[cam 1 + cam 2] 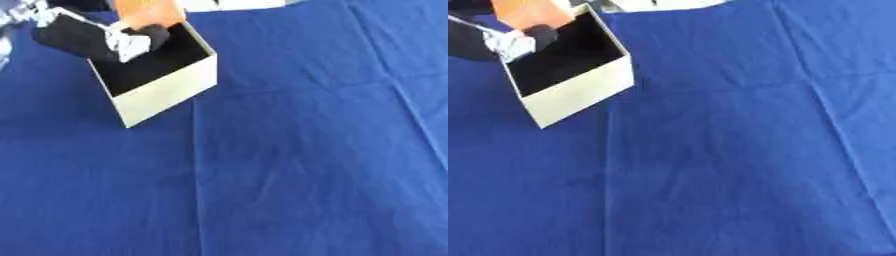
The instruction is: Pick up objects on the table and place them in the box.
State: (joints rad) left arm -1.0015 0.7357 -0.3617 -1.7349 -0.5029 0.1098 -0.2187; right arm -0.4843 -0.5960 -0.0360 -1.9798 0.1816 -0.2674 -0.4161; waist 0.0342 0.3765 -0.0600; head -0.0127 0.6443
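Observation:
A white box [166, 91] with a dark inside stands askew at the upper left of the blue cloth. My left hand [83, 36], black with silver joints, reaches in from the upper left corner over the box's far rim. Its fingers are curled round an orange object [149, 12], which hangs over the back of the box's opening and is cut off by the picture's top edge. What lies inside the box I cannot make out beyond its dark floor. My right hand shows in neither view.
The blue cloth [306, 150] covers the table, with long creases running down the middle and right. A white strip [241, 4] lies at the far edge behind the box.

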